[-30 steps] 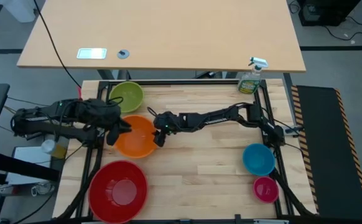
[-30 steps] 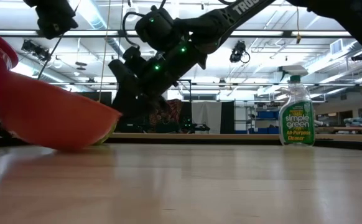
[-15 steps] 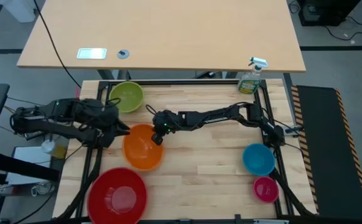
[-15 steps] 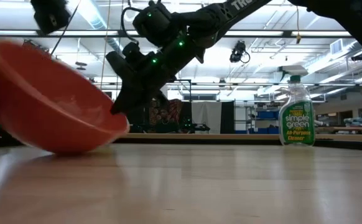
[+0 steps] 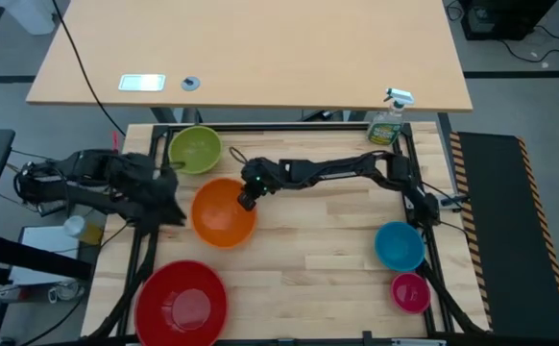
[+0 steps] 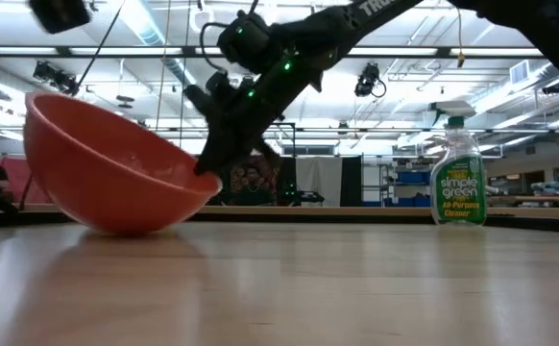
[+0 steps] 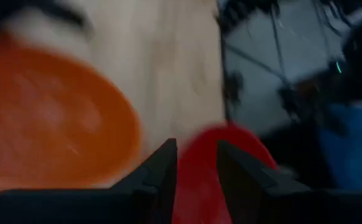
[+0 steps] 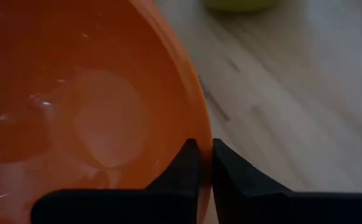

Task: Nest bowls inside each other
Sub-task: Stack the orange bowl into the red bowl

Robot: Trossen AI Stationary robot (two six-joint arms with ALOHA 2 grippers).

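Orange bowl (image 5: pixel 224 212), tilted on the counter (image 5: pixel 337 269) just beside the lime green bowl (image 5: pixel 195 149), has its rim clenched by the right gripper (image 5: pixel 248 199), so the next move is, I judge, carrying it into the red bowl (image 5: pixel 181 300); the left gripper (image 5: pixel 169 207) is moving, partly parted, nearby.

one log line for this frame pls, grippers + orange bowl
right gripper: shut on orange bowl rim | orange bowl: tilted on table | left gripper: open, empty, beside orange bowl | red bowl: empty
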